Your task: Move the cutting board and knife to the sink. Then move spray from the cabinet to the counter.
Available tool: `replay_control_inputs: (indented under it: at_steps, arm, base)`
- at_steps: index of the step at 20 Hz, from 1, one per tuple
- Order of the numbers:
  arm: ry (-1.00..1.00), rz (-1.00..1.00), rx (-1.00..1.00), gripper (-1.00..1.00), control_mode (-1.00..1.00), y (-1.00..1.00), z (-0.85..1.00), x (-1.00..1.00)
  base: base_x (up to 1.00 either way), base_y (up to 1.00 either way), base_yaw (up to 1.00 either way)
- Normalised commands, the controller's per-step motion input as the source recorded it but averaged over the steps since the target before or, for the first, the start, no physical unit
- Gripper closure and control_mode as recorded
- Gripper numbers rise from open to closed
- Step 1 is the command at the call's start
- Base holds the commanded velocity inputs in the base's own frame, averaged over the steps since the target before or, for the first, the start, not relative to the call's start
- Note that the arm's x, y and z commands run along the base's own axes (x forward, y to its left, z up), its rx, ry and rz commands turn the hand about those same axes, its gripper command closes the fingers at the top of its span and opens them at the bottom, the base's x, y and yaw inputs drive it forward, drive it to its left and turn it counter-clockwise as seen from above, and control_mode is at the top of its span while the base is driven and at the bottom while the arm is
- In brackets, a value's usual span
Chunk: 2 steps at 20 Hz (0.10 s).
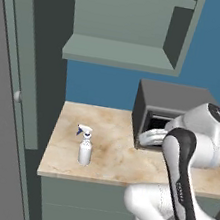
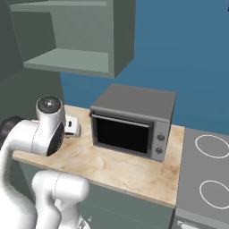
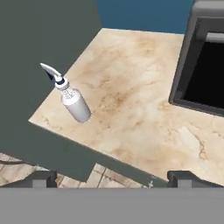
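Observation:
The spray (image 1: 85, 148) is a small white bottle with a trigger nozzle and a dark blue tip. It stands upright on the beige marbled counter (image 1: 119, 144), near its front left corner. In the hand view the spray (image 3: 74, 105) is at the upper left, well apart from my gripper (image 3: 113, 178). The gripper hangs open over the counter's front edge with nothing between its fingers. The cabinet (image 1: 118, 57) hangs above with bare shelves, its door (image 1: 14, 91) swung open at the left. The cutting board, knife and sink are out of view.
A grey box-shaped oven (image 2: 132, 120) stands on the counter (image 2: 120, 170) to the right of the spray, close to my hand. A stove top (image 2: 210, 170) lies further right. Bare counter stretches between the spray and the oven (image 3: 205, 61).

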Motion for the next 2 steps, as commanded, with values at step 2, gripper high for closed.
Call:
replay_control_inputs:
  at_steps: [2]
  arm:
    - [-0.1, -0.15, 0.0, -1.0, -1.0, -0.32, -0.01, -0.69]
  base:
    - [0.0, 0.0, 0.0]
